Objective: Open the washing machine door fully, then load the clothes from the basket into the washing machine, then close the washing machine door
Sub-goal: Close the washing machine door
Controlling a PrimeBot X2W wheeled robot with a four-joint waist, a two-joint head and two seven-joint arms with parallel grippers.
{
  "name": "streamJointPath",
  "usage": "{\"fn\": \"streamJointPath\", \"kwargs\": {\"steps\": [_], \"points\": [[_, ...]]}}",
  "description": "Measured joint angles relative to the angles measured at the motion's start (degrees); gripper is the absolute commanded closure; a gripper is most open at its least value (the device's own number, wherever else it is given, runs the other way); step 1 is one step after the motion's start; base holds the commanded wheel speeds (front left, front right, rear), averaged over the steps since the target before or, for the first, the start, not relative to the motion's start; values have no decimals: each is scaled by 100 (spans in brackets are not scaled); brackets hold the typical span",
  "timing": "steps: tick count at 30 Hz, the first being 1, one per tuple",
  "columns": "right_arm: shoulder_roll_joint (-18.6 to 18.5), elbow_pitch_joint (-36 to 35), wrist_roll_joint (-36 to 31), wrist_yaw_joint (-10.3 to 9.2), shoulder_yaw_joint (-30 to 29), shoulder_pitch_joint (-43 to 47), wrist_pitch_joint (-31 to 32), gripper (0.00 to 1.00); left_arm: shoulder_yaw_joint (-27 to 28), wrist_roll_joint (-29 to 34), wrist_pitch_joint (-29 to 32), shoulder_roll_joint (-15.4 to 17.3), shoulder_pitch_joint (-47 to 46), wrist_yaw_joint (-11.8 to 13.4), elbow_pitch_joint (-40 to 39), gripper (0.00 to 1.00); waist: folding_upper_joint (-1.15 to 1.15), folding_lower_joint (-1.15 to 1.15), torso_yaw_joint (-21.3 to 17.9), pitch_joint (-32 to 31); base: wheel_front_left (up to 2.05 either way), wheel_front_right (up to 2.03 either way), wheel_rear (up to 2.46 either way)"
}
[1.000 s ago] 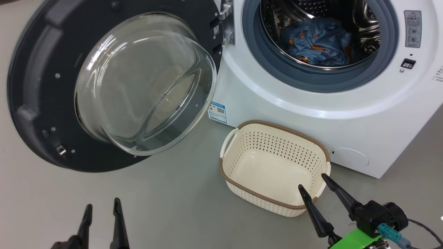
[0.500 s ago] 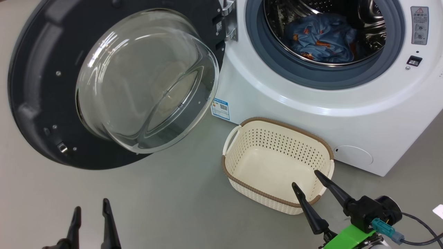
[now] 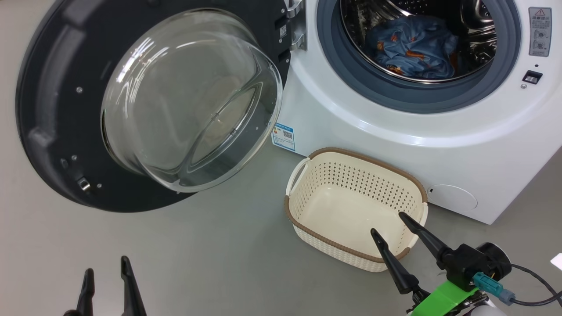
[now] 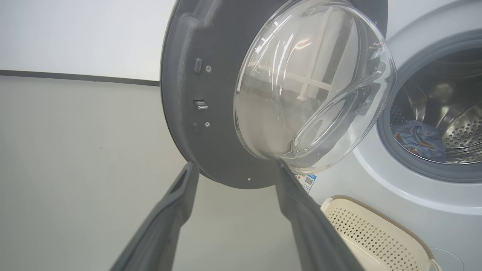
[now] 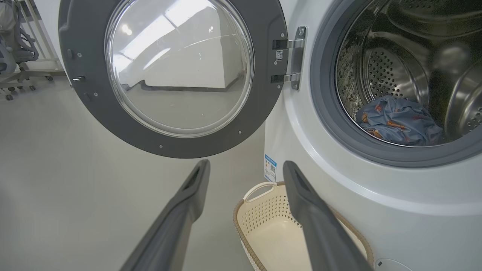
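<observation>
Blue bear-print fabric clothes (image 3: 410, 46) loaded; round black-rimmed glass door (image 3: 48, 109) hung wide open.
It is faced squarely by the nearer left gripper (image 3: 106, 265); that and the right gripper (image 3: 387, 222) are spread, empty.

The right gripper (image 3: 387, 222) has two long black fingers (image 3: 395, 268), thick at the base and narrowing to a pointed tip. They sit in a black blocky housing (image 3: 463, 263), with a round black part (image 3: 500, 260) behind it. Under the housing there is a bright green plastic piece (image 3: 441, 298). A teal connector (image 3: 486, 283) with a grey end is plugged in beside it, and a thin black cable (image 3: 533, 273) curves away from there. The left gripper (image 3: 106, 264) has the same black pointed fingers. In the right wrist view the fingers look dark grey and matt, and one has a shallow groove near the tip.
</observation>
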Motion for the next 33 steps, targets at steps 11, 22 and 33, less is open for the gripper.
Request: {"fn": "streamJointPath", "kwargs": {"steps": [11,22,33], "points": [[-12,-36,37,0,-22,9,0,0,185,-357,0,-2,38,-101,-34,100,0,0,-26,-51,-1,-1,-1],[131,-80,37,0,-208,176,0,0,1937,-1794,-1,-24,-397,-951,591,100,0,0,-91,-149,0,0,0],[305,-149,13,0,-460,409,0,0,3089,-2271,197,812,-2406,-1641,2830,100,0,0,-177,-216,0,0,0]]}}
